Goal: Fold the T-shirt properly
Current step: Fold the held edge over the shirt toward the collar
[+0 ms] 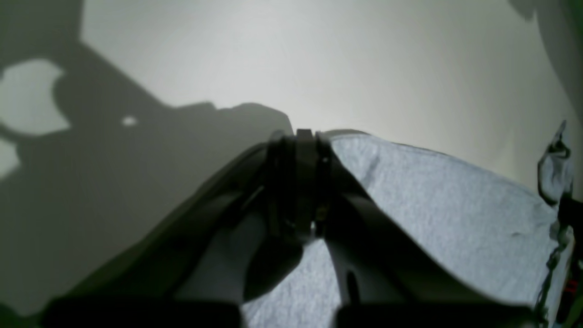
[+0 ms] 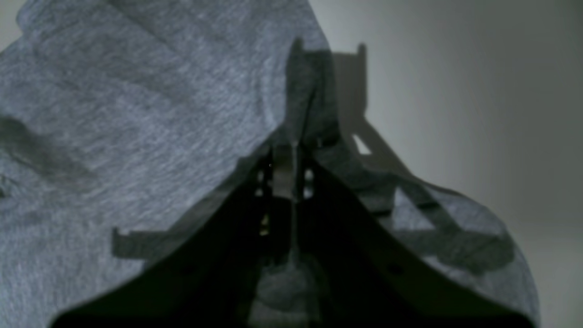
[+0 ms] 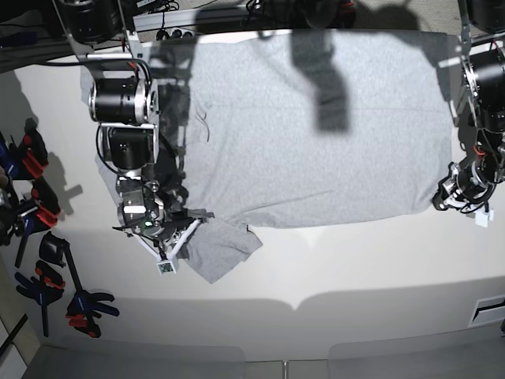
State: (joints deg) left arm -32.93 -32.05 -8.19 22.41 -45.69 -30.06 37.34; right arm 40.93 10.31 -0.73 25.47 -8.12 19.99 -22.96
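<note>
**Both grippers pinch the shirt's edges**

The grey shirt (image 3: 316, 134) lies spread flat over the far part of the white table (image 3: 355, 276). It reaches nearly from one arm to the other. One sleeve (image 3: 217, 249) sticks out toward the near side, just beside the right gripper.

The right gripper (image 3: 170, 237) is low at the shirt's side, by that sleeve. In its wrist view the jaws are pressed together, with grey cloth (image 2: 136, 114) bunched up between them and rising above the tips. So it is closed on the shirt.

The left gripper (image 3: 458, 193) is at the other end of the shirt, right at the corner. In its wrist view the dark fingers (image 1: 303, 182) meet at the cloth's edge (image 1: 432, 205), and the jaws are closed with the cloth's edge pinched between them.

Some red and black clamps (image 3: 35, 189) lie on the table, on the side of the right arm, well apart from the shirt.
</note>
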